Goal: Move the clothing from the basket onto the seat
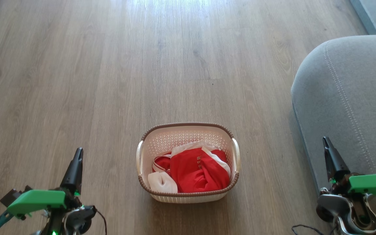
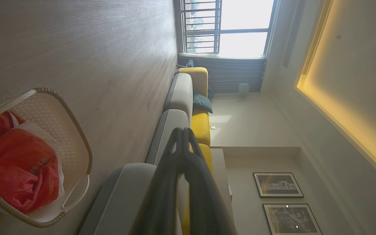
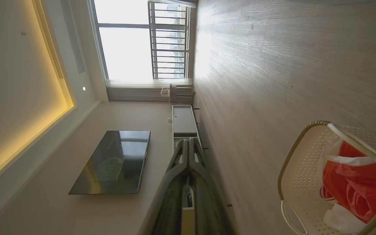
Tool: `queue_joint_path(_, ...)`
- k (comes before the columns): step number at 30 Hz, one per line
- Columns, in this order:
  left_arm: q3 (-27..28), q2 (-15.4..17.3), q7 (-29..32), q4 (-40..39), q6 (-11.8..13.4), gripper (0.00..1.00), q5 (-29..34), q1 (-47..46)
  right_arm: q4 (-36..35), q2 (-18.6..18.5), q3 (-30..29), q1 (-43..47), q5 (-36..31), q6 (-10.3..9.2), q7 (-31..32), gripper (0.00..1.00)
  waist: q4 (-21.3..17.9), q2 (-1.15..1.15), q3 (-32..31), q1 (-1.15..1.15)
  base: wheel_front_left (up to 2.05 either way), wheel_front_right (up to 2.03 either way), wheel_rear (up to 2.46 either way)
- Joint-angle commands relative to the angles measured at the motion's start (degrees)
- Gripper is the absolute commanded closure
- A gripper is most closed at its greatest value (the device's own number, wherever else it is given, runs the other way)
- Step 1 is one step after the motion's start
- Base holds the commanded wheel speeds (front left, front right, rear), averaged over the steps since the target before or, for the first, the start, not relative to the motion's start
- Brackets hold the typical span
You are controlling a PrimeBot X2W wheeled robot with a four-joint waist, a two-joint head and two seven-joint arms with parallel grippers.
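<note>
The cream basket (image 1: 188, 135) with a brown rim stands on the wood floor, centre and near. Red clothing (image 1: 197, 171) with white panels and small gold lettering lies bunched inside it. The grey seat (image 1: 348, 98) fills the right side. My left gripper (image 1: 78, 151) hangs at the lower left, shut and empty, well left of the basket. My right gripper (image 1: 325, 140) is at the lower right, shut and empty, in front of the seat's edge. The left wrist view shows the basket (image 2: 77, 130) and clothing (image 2: 24, 169); the right wrist view shows the basket (image 3: 299, 169) and clothing (image 3: 354, 186) too.
Wood floor (image 1: 142, 65) stretches beyond and around the basket. A second grey cushion corner (image 1: 375, 14) sits at the top right. The left wrist view shows a grey and yellow sofa (image 2: 181, 101); the right wrist view shows a TV (image 3: 113, 161) and low cabinet (image 3: 184, 120).
</note>
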Motion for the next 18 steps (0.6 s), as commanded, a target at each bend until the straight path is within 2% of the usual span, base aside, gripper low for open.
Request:
queue_joint_path(1,1.92,0.81,0.41,-1.92,-0.11,1.00,-0.37,-2.73,-2.22,-0.20,1.03,-2.05,0.37,0.00,0.25,1.00,0.00,0.00,0.00,0.00,0.00,0.00,0.00)
queue_joint_path(18,1.92,0.81,0.41,-1.92,-0.11,1.00,-0.37,-2.73,-2.22,-0.20,1.03,-2.05,0.37,0.00,0.25,1.00,0.00,0.00,0.00,0.00,0.00,0.00,0.00)
